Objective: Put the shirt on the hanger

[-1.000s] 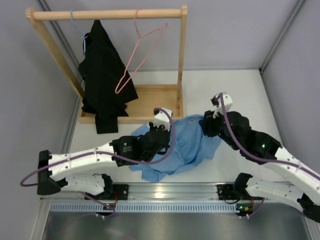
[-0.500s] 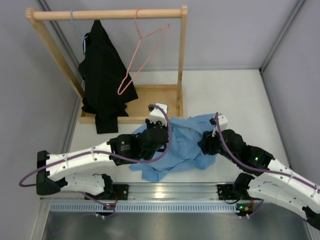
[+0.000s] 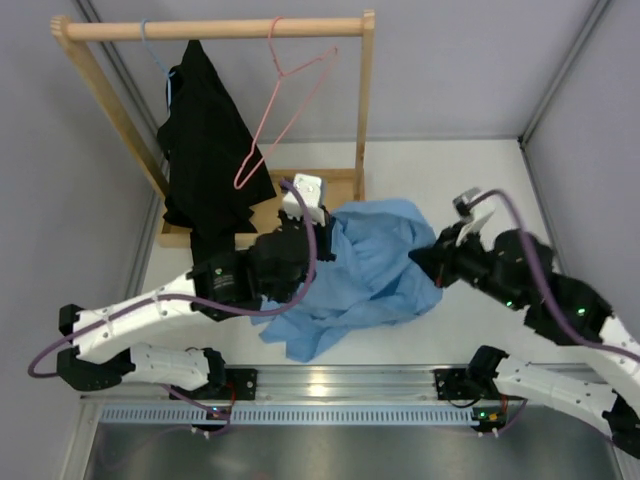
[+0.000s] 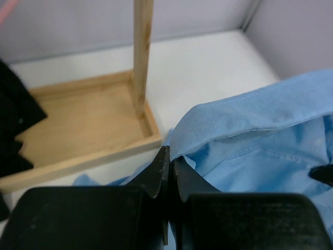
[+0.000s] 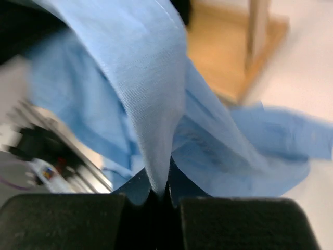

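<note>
Both grippers are holding the shirt [image 3: 375,262]. Left gripper [image 4: 167,156] is pinching it with fingers almost fully closed; a folded hem edge is sitting right at the tips and running off to their right, with more cloth spreading below and right of the fingers. Right gripper [image 5: 158,191] is clamping a taut strip of fabric, fingers narrow, the strip rising straight out from the tips while the rest is draping beyond them and to both sides. In the top view the shirt is hanging bunched between the two sets of fingers, lifted at both grip points, its lower end lying on the table [image 3: 480,180] on the near side of the left fingers. Pink hanger [image 3: 285,110] is hanging from the rack [image 3: 215,28] rail, well beyond the left fingertips and well apart from the shirt. Its post [image 4: 141,52] is standing just beyond the left tips, slightly to their left, with the wooden base tray [image 4: 78,125] lying further left of them. Black garment [image 3: 205,150] is hanging on the same rail, left of the hanger, far from the right gripper only.
</note>
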Available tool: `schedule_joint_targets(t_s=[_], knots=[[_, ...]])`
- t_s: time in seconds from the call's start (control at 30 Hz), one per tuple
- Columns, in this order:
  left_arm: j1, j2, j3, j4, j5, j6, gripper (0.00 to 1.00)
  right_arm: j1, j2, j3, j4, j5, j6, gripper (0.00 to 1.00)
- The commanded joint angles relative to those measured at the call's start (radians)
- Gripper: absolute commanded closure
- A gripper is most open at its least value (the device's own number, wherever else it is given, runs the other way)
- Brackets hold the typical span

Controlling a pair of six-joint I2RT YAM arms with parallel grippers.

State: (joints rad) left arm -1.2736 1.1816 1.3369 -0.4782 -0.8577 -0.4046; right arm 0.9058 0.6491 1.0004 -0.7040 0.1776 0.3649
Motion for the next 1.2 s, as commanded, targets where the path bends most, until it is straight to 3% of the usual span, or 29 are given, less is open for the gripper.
schedule_joint_targets(t_s=[0.0, 0.03, 0.07, 0.13, 0.2, 0.33, 0.57, 0.67, 0.8, 0.93, 0.97, 1.0, 1.07, 1.1, 1.17], knots=[[0.002, -0.101, 0.169, 0.194, 0.093, 0.201, 1.00, -0.016, 0.111, 0.424, -0.011, -0.139, -0.096, 1.00], [0.002, -0.167, 0.177, 0.248, 0.155, 0.229, 1.00, -0.016, 0.177, 0.596, -0.044, -0.229, -0.098, 1.00], [0.003, -0.203, 0.162, 0.306, 0.293, 0.257, 1.00, -0.016, 0.207, 0.674, -0.058, -0.271, -0.096, 1.00], [0.002, -0.311, 0.069, 0.499, 0.405, 0.320, 1.00, -0.018, 0.280, 0.838, -0.115, -0.329, -0.078, 1.00], [0.003, -0.355, 0.016, 0.596, 0.465, 0.331, 1.00, -0.016, 0.302, 0.874, -0.143, -0.328, -0.073, 1.00], [0.002, -0.332, -0.070, 0.589, 0.433, 0.313, 1.00, -0.016, 0.247, 0.683, -0.135, -0.204, -0.051, 1.00], [0.000, -0.090, -0.237, 0.557, 0.143, 0.034, 1.00, -0.018, 0.104, 0.238, -0.104, 0.305, 0.057, 1.00], [0.005, 0.109, -0.165, 0.370, -0.021, -0.133, 1.00, -0.031, 0.139, 0.097, -0.104, 0.433, 0.092, 1.00], [0.048, 0.337, -0.025, 0.147, -0.066, -0.298, 1.00, -0.123, 0.187, -0.017, -0.054, 0.445, 0.106, 1.00], [0.140, 0.365, -0.074, 0.165, 0.086, -0.358, 1.00, -0.276, 0.228, -0.117, 0.032, 0.230, 0.071, 0.77], [0.143, 0.365, -0.084, 0.188, 0.103, -0.303, 1.00, -0.288, 0.230, -0.124, 0.064, 0.180, 0.062, 0.73], [0.143, 0.363, -0.091, 0.238, 0.143, -0.271, 1.00, -0.294, 0.228, -0.129, 0.080, 0.140, 0.037, 0.63], [0.143, 0.354, -0.114, 0.286, 0.193, -0.205, 1.00, -0.297, 0.219, -0.118, 0.092, 0.063, 0.019, 0.56], [0.145, 0.339, -0.122, 0.323, 0.236, -0.191, 1.00, -0.297, 0.212, -0.099, 0.092, 0.045, -0.001, 0.47], [0.145, 0.320, -0.140, 0.342, 0.261, -0.183, 1.00, -0.297, 0.184, -0.073, 0.086, -0.007, -0.014, 0.39]])
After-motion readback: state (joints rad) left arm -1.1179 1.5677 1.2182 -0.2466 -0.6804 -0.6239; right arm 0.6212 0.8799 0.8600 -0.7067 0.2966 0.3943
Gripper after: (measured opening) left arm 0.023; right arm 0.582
